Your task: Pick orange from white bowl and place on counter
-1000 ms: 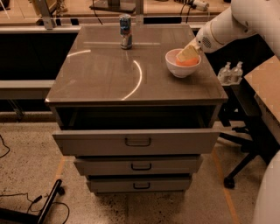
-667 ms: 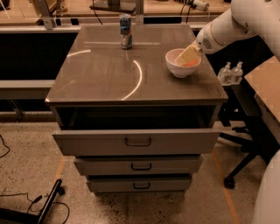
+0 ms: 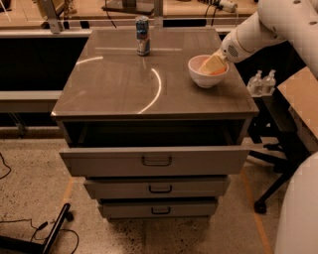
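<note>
place: workshop-lab | cues: drawer cabinet [image 3: 156, 161], wooden bench [image 3: 84, 10], bottles [image 3: 262, 82] | pincer [image 3: 212, 64]: in white bowl [image 3: 206, 80]

Gripper [image 3: 212, 64] at upper right, tip downward

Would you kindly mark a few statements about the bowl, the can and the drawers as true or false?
1. The gripper reaches into the white bowl. True.
2. The orange lies on the counter, outside the bowl. False: it is in the bowl, beneath the gripper.
3. The drink can stands upright near the counter's back edge. True.
4. All the drawers are shut. False: the top drawer is pulled out.
</note>
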`<state>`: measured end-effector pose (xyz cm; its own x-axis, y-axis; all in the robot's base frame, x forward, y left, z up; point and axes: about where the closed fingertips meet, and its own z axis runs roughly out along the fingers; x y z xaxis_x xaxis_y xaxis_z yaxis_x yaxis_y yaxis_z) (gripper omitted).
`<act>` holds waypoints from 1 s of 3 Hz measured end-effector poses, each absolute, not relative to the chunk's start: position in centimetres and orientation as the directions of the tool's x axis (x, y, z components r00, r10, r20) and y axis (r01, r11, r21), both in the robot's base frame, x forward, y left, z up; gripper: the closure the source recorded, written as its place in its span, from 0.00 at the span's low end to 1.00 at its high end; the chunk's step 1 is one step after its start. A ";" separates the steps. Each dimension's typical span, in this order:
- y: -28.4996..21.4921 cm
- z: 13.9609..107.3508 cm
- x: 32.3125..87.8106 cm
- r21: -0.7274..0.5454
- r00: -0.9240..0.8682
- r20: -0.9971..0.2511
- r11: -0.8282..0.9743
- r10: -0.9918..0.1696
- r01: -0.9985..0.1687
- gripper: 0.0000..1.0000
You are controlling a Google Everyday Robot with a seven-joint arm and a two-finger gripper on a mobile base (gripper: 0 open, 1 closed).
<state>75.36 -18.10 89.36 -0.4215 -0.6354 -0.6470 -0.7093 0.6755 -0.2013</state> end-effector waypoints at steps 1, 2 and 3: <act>-18.1 89.1 75.4 -0.202 -0.426 -0.638 0.673 -0.641 -0.711 0.64; -18.3 88.9 75.4 -0.202 -0.431 -0.634 0.675 -0.642 -0.710 0.87; -18.4 89.3 75.4 -0.209 -0.426 -0.641 0.678 -0.639 -0.704 1.00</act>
<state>75.41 -18.44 89.35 -0.4256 -0.6392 -0.6406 -0.7042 0.6785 -0.2091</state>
